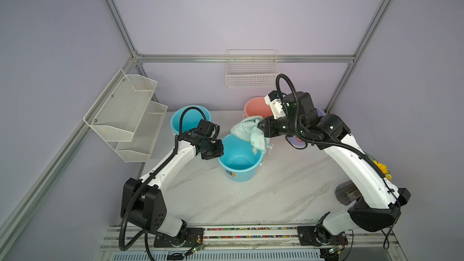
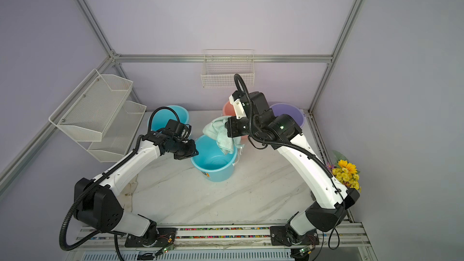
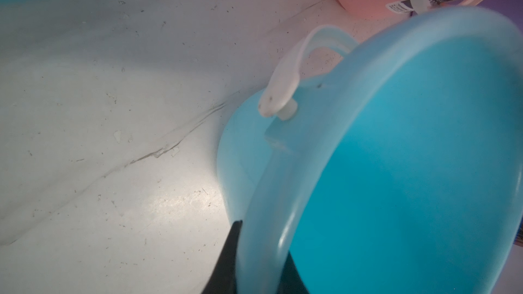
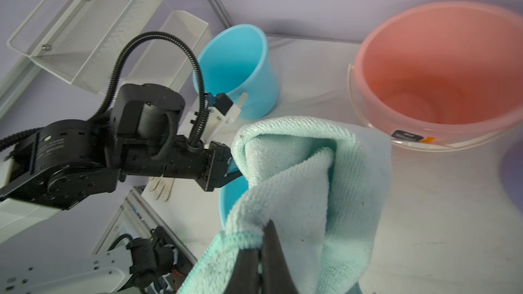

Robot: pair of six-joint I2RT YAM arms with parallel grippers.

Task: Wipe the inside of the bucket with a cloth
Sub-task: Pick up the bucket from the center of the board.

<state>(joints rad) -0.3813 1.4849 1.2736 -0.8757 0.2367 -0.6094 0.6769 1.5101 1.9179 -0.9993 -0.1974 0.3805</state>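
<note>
A light-blue bucket [image 1: 242,174] [image 2: 218,174] stands upright mid-table. My left gripper [image 1: 220,152] [image 2: 195,152] is shut on its rim on the left side. In the left wrist view one dark finger [image 3: 230,253] lies outside the wall [image 3: 396,179] and the other inside, gripper [image 3: 260,253]. The mint-green cloth [image 1: 247,129] [image 2: 218,131] hangs bunched over the bucket's far rim, its lower end dangling inside the mouth. My right gripper [image 1: 259,124] [image 2: 227,124] is shut on a folded edge of the cloth [image 4: 311,179], with the fingertips [image 4: 261,238] pinching the hem.
A second blue bucket [image 1: 190,119] stands back left, a pink bucket [image 1: 254,107] and a purple one [image 2: 288,115] back right. A wire basket [image 1: 252,71] hangs on the back wall, mesh shelves [image 1: 125,114] on the left. Yellow flowers [image 2: 346,171] sit right; a white glove [image 4: 161,188] lies on the table.
</note>
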